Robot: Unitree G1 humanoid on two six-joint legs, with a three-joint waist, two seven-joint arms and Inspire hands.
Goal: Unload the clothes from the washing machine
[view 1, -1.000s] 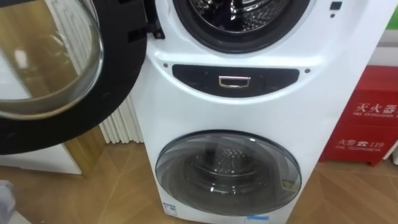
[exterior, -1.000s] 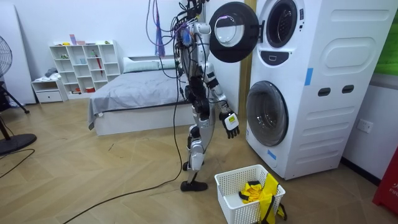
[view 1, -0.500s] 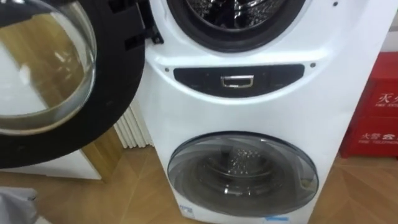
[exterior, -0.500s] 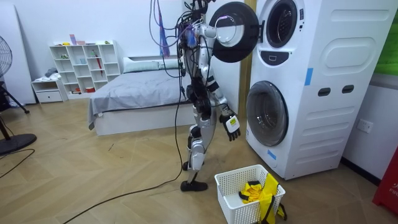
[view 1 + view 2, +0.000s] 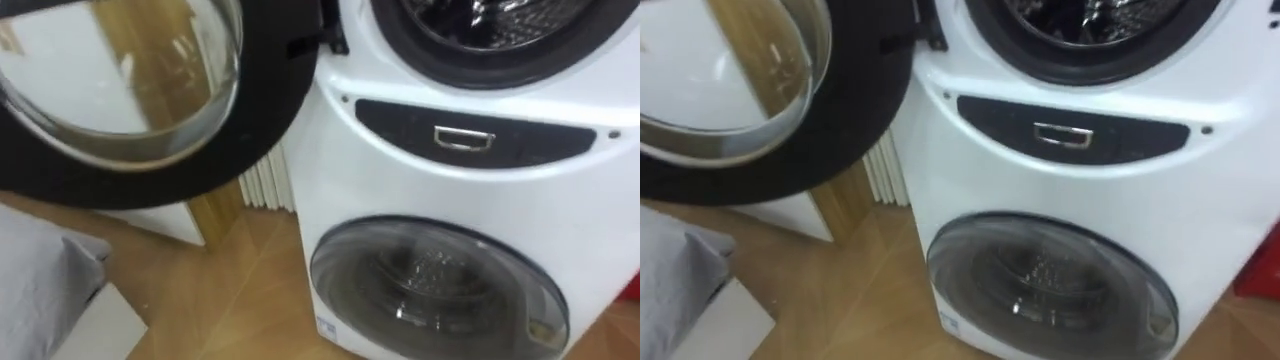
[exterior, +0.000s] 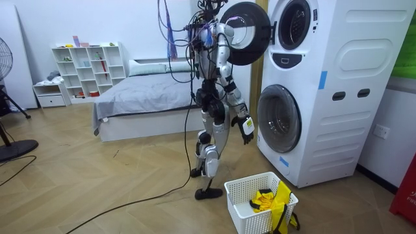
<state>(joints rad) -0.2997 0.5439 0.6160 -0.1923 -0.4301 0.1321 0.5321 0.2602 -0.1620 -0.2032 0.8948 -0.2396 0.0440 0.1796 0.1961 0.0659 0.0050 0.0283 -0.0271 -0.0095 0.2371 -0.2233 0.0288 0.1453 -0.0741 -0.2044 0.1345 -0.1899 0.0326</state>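
Right hand [image 6: 247, 128]: it hangs low at my side in front of the hips, fingers slack, grasping nothing. From my body's turn in the room view I take it for the right one.

Change noted: over the last second I have stepped closer to the washing machine [image 5: 480, 200]. In the room view my body and the hanging hand now stand nearer its front than a second ago. In the eye views the whole picture has shifted, which is my head's own move: the machine fills more of it and sits further to my right. Nothing on the machine itself has moved.

Finding: this is the approach, in my judgement, and the reach is not yet begun. The upper door [image 5: 130, 90] stands swung wide open on my left, so nothing bars the upper drum opening [image 5: 500, 25].

Task's thing: a yellow cloth [image 6: 263, 198] lies in the basket [image 6: 240, 209] on the floor beside my feet. Of the upper drum I see the lower rim and a little of the inside. Whether clothes remain there I cannot tell.

Count:
- Drums, stacked: two.
- Doors: two. The upper one is open and the lower door [image 5: 440, 295] is closed.
- Baskets: one.
- Cloth visible as such: one bundle.
- Beds: one, the bed [image 6: 143, 97] on my left.
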